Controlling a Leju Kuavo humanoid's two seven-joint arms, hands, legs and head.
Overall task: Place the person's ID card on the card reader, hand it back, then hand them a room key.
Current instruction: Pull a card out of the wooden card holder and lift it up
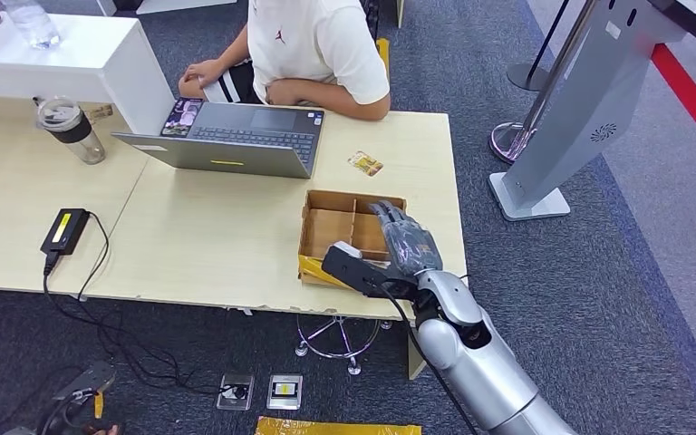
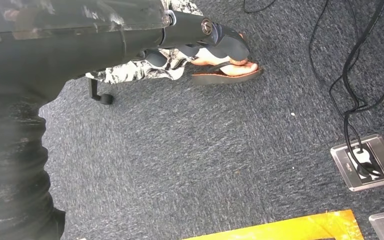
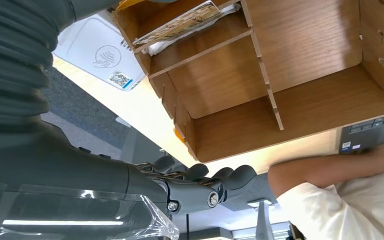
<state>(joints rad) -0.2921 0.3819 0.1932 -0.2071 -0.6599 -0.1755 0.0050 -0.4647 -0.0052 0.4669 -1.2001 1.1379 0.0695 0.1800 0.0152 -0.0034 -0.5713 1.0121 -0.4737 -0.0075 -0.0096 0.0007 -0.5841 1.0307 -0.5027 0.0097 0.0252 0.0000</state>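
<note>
The ID card lay on the counter to the right of the laptop, behind the wooden tray. The right hand hovered over the tray, fingers loosely spread, holding nothing. The left hand hung above the floor, fingers open.

Pale wood worktop on grey-blue carpet

We see a pale wooden worktop standing on a grey-blue carpeted floor, a white raised counter at its far left corner, a grey slanted kiosk stand to the right, a red barrier belt beyond, and metal floor sockets with black cables below.
</note>
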